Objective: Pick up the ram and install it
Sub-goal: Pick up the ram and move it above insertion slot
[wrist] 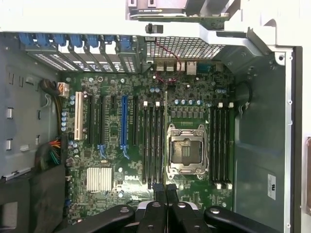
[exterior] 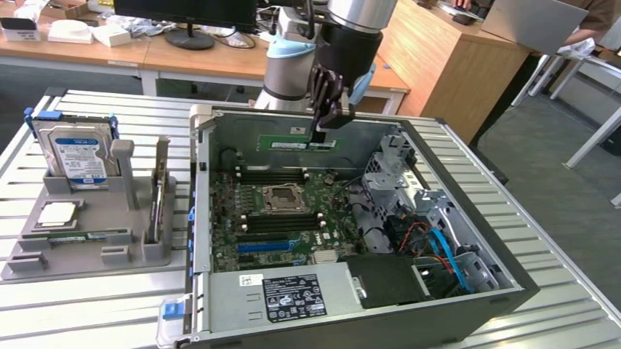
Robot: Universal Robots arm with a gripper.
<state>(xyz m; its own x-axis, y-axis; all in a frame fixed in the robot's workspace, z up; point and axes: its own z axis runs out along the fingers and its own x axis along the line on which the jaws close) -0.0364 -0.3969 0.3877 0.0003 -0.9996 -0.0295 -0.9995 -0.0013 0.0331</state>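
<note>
Legible text, one item: white "DELL" wordmark [wrist: 127, 178] printed on the green motherboard [wrist: 194, 94], just beside the finned silver heatsink [wrist: 99, 178]. Not legible: small white sticker [wrist: 271, 187] on the grey case wall [wrist: 257, 145], bearing a dark mark and fine lines. Not legible: black label [exterior: 294, 298] with white print and rows of small symbols on the power supply [exterior: 330, 273], lower middle of the exterior view, and the white tag [exterior: 249, 281] just beside it. Not legible: blue-and-white label on the hard drive [exterior: 80, 156], left of the exterior view. Not legible: white label on the ram [exterior: 291, 143], upper middle of the exterior view.
</note>
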